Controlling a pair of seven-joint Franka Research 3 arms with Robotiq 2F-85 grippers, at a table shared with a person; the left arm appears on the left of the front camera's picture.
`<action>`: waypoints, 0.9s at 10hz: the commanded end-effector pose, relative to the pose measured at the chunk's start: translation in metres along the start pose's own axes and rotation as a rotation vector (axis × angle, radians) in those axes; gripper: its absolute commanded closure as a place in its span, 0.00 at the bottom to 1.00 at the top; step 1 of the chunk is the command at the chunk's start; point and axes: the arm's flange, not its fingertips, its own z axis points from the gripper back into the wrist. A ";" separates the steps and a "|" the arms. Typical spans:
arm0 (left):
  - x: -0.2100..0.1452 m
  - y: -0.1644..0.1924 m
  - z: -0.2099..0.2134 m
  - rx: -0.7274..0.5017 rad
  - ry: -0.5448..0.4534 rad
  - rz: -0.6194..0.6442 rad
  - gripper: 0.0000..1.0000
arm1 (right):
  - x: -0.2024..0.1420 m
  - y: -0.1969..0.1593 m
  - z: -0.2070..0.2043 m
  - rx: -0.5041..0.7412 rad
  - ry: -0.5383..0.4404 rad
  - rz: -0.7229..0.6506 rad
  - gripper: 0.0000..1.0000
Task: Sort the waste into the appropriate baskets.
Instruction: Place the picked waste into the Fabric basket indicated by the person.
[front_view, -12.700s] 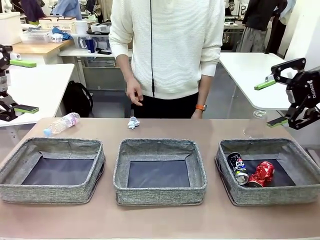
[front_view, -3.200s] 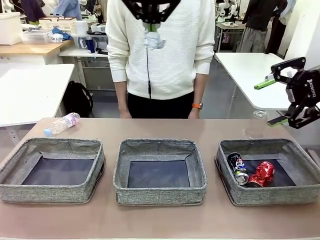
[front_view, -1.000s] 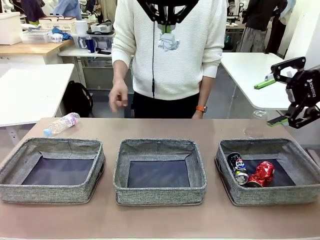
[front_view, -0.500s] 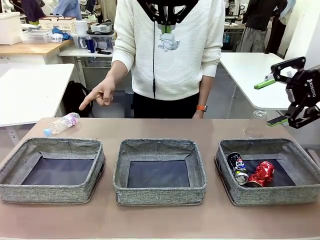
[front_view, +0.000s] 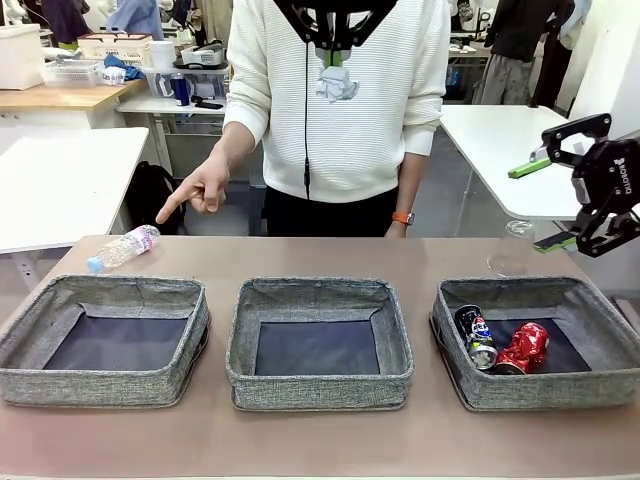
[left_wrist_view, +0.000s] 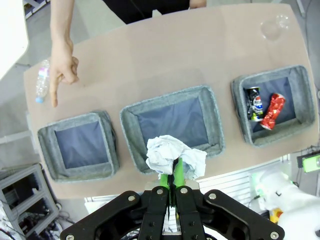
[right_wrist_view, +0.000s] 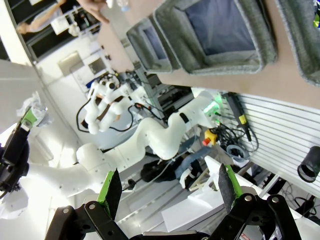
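High above the middle basket (front_view: 320, 386), my left gripper (front_view: 337, 68) is shut on the crumpled white paper ball (front_view: 337, 84). In the left wrist view the paper ball (left_wrist_view: 175, 156) hangs over the middle basket's near wall (left_wrist_view: 132, 145). The right basket (front_view: 540, 392) holds the dark printed can (front_view: 475, 336) and the crushed red can (front_view: 522, 348). The left basket (front_view: 100, 386) has nothing in it. A person's hand (front_view: 197, 190) points at the pink-labelled bottle (front_view: 123, 247) lying at the table's far left. My right gripper (front_view: 542, 205) hangs open at the right.
A clear container is on the table behind the right basket. The person stands at the far edge, behind the middle basket. White tables stand to the left and right beyond this table.
The person's hand has moved left and now points down at the pink-labelled bottle. My left gripper keeps the paper ball still overhead; the right arm has not moved.
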 end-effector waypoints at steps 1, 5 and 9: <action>0.000 0.002 0.002 -0.003 -0.009 -0.017 0.99 | -0.001 0.004 0.001 0.015 0.007 -0.020 0.00; -0.023 0.082 -0.036 0.076 -0.247 -0.026 0.99 | -0.001 0.004 0.001 0.015 0.007 -0.020 0.00; -0.053 0.230 -0.104 0.177 -0.209 0.084 0.99 | -0.001 0.004 0.001 0.015 0.007 -0.020 0.00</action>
